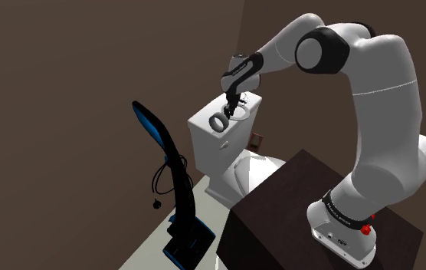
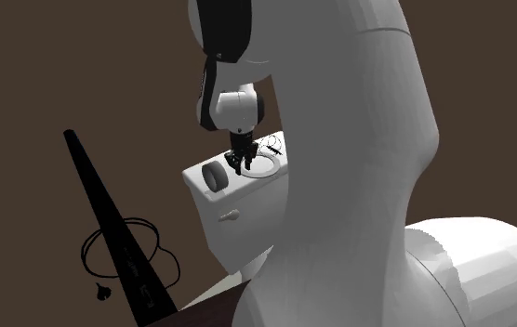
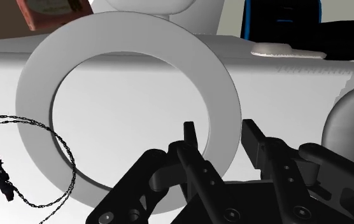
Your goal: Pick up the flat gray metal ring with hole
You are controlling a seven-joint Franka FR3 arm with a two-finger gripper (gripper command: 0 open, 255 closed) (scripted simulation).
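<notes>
The flat grey ring (image 3: 137,32) with a wide hole lies on the white toilet tank lid (image 3: 169,95). In the second exterior view the ring (image 2: 267,168) sits near the lid's right end. My black gripper (image 3: 223,137) points down at it, one finger inside the hole and the other outside the rim. Both fingers straddle the ring's band without gripping it, and the ring still rests on the lid. The gripper (image 1: 231,110) hangs over the tank (image 1: 217,146) from the arm, and it also appears at the ring's edge in the second exterior view (image 2: 241,169).
A thin black chain (image 3: 23,159) lies beside the ring. A grey roll-shaped object (image 2: 215,176) stands on the lid's other end. A black and blue upright vacuum (image 1: 172,180) leans left of the toilet. The toilet bowl (image 1: 256,170) and dark stand (image 1: 280,222) lie below.
</notes>
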